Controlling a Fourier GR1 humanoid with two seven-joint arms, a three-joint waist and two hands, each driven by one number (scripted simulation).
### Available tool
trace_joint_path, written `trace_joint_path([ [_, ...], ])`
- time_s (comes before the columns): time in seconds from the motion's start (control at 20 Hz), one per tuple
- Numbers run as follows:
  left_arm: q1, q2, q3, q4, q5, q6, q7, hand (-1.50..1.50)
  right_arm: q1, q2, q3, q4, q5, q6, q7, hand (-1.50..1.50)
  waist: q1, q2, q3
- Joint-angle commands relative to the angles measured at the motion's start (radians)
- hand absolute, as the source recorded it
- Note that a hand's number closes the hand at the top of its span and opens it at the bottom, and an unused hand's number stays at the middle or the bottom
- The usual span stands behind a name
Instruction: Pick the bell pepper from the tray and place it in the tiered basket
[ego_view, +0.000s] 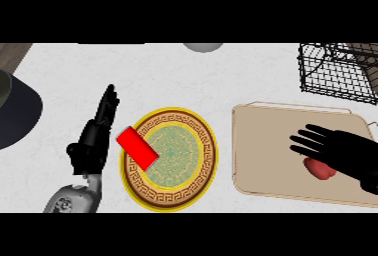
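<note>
Right robot hand (341, 150), fingers spread, half hides the pepper (321, 170) on the tray (258, 150); basket (336, 70), at 1 o'clock, is cropped. Left robot hand (96, 132) rests straight-fingered.

A round plate (171, 159) with a yellow rim and green patterned centre lies on the pale surface (184, 80); a red rectangular block (138, 147) rests tilted across its left edge; a dark rounded object (16, 107) sits far left.

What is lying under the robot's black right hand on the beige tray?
Under the black right hand, a red bell pepper lies on the flat beige tray. Only its lower left part shows; the palm covers the rest, so its stem and full shape cannot be seen.
</note>
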Motion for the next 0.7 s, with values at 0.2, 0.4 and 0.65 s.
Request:
trace_joint_path([
  [0.2, 0.006, -0.040, 0.013, 0.035, -0.025, -0.018, -0.032, 0.00, 0.019, 0.070, -0.050, 0.110, 0.070, -0.092, -0.058, -1.50, -0.002, 0.000, 0.000],
  [0.4, -0.019, -0.040, 0.033, 0.045, -0.034, -0.038, -0.015, 0.00, 0.003, 0.097, -0.076, 0.078, 0.076, -0.023, -0.084, -1.50, -0.001, 0.000, 0.000],
  [0.65, 0.012, -0.060, 0.033, 0.099, -0.049, -0.027, -0.099, 0.00, 0.030, 0.149, -0.109, 0.166, 0.061, -0.183, -0.097, 1.50, -0.001, 0.001, 0.000],
])
